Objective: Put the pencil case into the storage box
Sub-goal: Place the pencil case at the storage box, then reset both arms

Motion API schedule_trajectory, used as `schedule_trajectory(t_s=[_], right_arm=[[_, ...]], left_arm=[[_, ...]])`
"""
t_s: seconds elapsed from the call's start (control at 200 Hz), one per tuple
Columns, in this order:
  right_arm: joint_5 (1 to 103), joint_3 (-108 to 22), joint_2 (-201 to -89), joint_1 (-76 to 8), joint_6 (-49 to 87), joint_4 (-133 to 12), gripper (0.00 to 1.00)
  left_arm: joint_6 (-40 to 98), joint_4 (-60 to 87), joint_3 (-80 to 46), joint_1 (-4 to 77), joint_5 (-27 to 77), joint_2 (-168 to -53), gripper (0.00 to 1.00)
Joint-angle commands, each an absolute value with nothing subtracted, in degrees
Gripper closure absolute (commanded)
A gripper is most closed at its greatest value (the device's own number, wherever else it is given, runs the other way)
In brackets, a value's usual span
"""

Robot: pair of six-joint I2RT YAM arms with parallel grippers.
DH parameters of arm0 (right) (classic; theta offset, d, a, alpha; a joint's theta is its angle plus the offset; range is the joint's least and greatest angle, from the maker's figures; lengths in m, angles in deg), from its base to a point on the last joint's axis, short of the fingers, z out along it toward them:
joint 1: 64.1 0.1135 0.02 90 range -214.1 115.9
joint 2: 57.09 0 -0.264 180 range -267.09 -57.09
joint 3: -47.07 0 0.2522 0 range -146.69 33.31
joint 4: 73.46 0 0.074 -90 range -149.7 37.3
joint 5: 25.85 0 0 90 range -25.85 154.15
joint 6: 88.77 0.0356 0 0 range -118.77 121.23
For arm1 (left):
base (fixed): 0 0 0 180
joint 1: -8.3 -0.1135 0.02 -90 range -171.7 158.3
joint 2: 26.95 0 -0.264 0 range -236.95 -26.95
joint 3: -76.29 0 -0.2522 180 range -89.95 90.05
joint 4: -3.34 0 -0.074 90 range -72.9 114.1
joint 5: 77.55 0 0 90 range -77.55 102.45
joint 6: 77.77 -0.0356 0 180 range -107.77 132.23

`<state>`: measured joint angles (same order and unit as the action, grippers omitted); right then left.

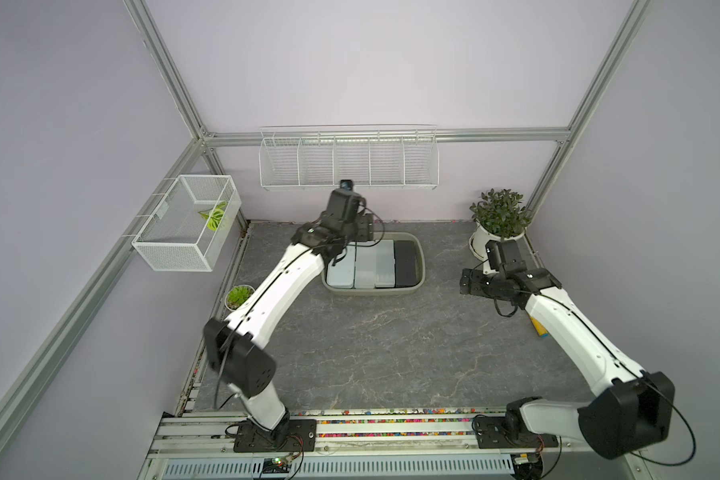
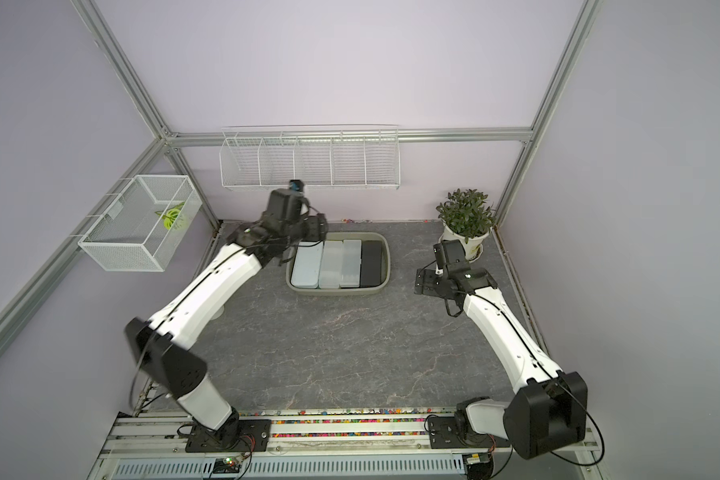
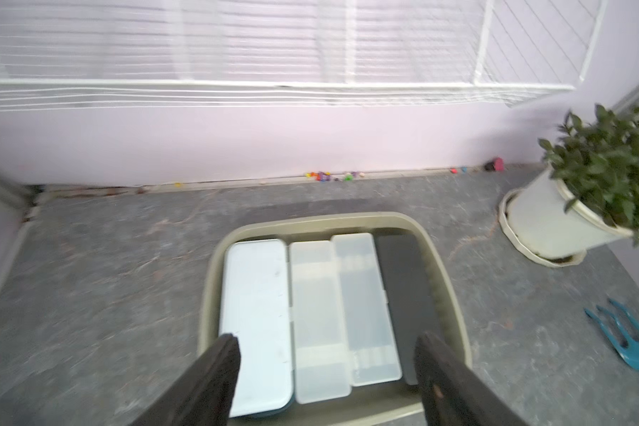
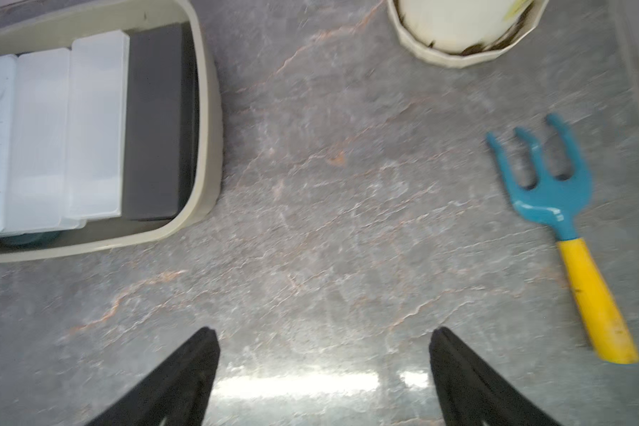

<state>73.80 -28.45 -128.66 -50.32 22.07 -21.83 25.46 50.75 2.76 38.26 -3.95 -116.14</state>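
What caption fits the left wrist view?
Open left gripper over the storage box, which holds four pencil cases side by side.

In both top views the far left corner of the storage box (image 1: 371, 291) is covered by the left arm (image 1: 283, 278). The garden fork (image 1: 539, 328) is largely hidden under the right arm (image 1: 574, 324). Beneath the pale blue pencil case (image 3: 255, 313) something teal, perhaps another case, is glimpsed, blurred.

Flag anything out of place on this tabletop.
Small coloured bits lie scattered along the foot of the back wall. A blue garden fork with a yellow handle lies loose on the table. Nothing else stands out.
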Motion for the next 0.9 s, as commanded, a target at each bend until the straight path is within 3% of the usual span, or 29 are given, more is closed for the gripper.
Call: schedule_trajectory(t_s=[0.0, 0.13, 0.295, 0.565, 0.81, 0.895], right_arm=[[85.64, -20.36, -124.01, -50.98, 14.52, -35.54, 0.03], [88.48, -10.89, -120.93, -53.78, 9.19, -51.34, 0.03], [88.18, -2.24, -125.60, -56.47, 8.66, -70.52, 0.03], [86.98, 3.71, -140.05, -57.52, 5.91, -90.09, 0.02], [81.38, 6.56, -142.66, -60.17, 6.07, -98.30, 0.02], [79.01, 9.54, -143.63, -61.43, 6.40, -104.45, 0.03]], left_arm=[[22.45, 41.99, -11.44, 32.11, -9.12, -108.27, 0.14], [20.28, 32.97, -25.82, 23.23, -6.69, -99.14, 0.07], [16.87, 15.79, -42.06, 17.21, -8.41, -94.54, 0.01], [16.78, -0.41, -51.46, 12.61, -9.75, -101.21, 0.00], [19.33, -12.93, -58.14, 9.10, -3.45, -109.44, 0.00], [18.63, -24.11, -62.91, 9.08, -2.87, -112.78, 0.00]])
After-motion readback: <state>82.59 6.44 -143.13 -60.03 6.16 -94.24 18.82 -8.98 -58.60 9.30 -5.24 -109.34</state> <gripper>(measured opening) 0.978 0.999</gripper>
